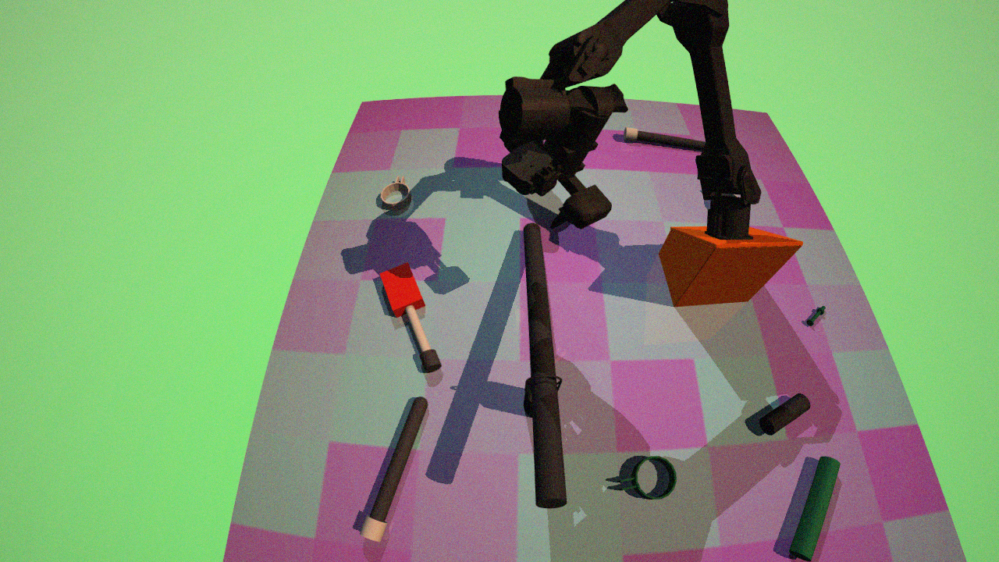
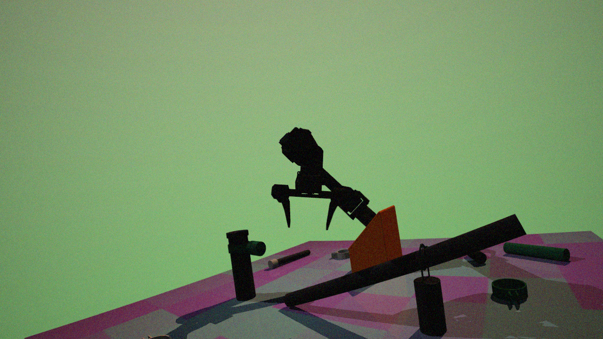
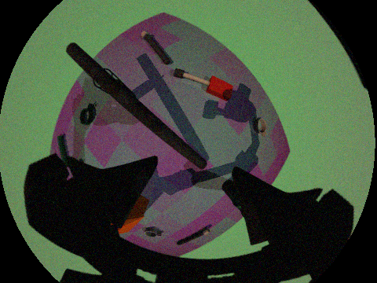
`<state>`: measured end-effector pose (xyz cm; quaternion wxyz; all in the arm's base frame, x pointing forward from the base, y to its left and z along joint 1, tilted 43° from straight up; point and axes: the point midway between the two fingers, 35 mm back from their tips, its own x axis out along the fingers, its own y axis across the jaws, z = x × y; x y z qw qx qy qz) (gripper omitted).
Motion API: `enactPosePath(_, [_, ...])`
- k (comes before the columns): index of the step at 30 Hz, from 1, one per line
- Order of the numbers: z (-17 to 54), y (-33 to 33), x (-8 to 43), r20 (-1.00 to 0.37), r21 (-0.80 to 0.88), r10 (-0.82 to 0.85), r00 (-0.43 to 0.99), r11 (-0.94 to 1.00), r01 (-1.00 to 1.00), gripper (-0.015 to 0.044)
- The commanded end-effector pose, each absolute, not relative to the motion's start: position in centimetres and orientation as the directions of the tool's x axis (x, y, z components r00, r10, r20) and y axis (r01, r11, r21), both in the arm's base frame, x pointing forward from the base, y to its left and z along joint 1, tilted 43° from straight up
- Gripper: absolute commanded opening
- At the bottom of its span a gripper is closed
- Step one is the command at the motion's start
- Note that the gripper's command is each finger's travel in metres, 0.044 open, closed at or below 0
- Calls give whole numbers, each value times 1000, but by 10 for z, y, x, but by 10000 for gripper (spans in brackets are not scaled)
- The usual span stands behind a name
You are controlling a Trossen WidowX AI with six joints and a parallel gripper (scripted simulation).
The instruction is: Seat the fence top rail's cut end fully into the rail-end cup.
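Note:
The dark top rail slants through the thin wire loop on the short post. Its low end rests at or near the table, right of the big post's foot in the exterior view; its other end is raised. The big post stands upright with its cap on top. The green rail-end cup sticks out from the band just under the cap, apart from the rail. My gripper is open and empty, above the rail's low end and right of the post. The arm hides the post in the top view.
The orange arm base stands behind the rail in the exterior view. A red-headed mallet and a pale-tipped rod lie left of the rail in the top view. A green tube and a short dark cylinder lie right.

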<state>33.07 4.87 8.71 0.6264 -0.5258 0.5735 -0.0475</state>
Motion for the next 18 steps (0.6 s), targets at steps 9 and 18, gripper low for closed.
enactPosePath(9, [19, 31, 339, -739, -55, -671, 57, -25, -998, 440])
enactPosePath(18, [19, 31, 339, -739, -55, -671, 57, -25, -998, 440])
